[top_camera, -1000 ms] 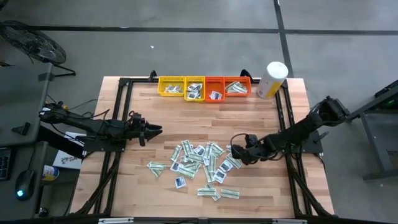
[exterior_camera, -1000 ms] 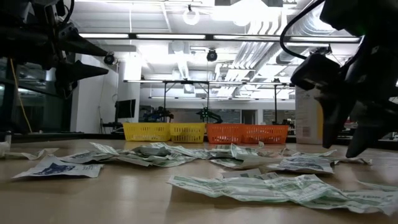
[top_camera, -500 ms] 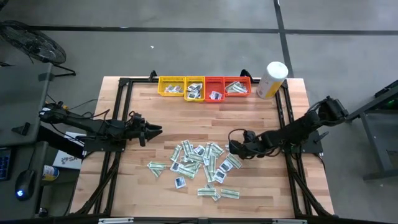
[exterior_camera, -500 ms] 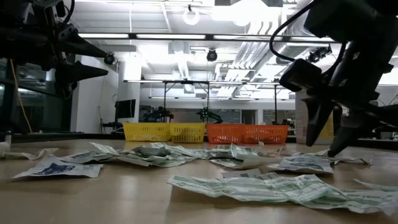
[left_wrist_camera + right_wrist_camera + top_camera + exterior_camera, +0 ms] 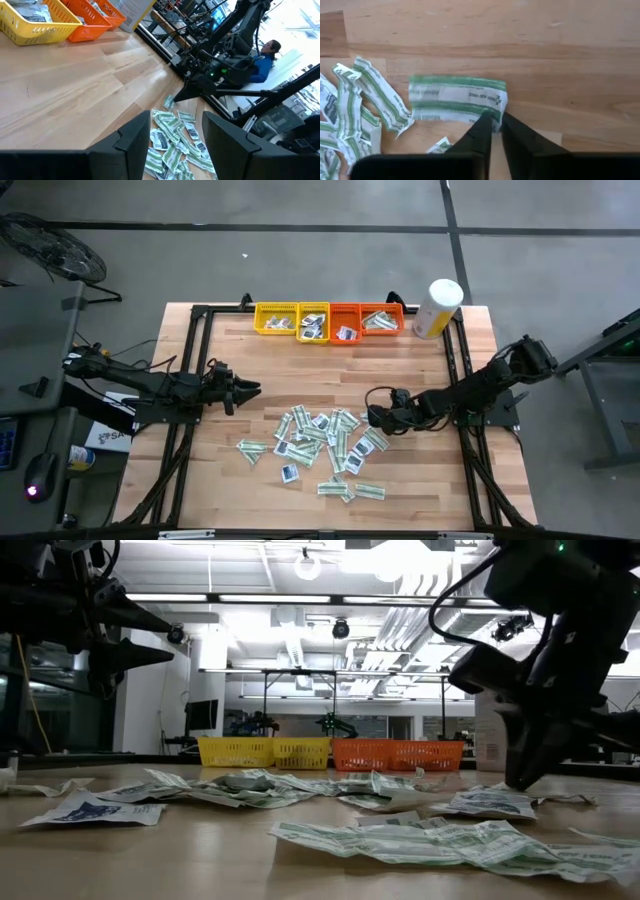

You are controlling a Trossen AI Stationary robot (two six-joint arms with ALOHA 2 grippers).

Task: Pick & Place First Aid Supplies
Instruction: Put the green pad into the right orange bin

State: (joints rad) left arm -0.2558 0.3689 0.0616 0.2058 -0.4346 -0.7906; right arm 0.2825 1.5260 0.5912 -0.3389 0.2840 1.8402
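White-and-green strip packet (image 5: 457,98) flat on the tabletop (image 5: 300,360) at the right edge of the scattered packets (image 5: 320,445), right gripper (image 5: 495,127) pinching its near edge, left gripper (image 5: 250,389) open above bare wood.

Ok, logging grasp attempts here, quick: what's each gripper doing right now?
Left gripper: open, empty, above bare table left of the pile.
Right gripper: closed on the edge of a white-and-green packet, down at the table.
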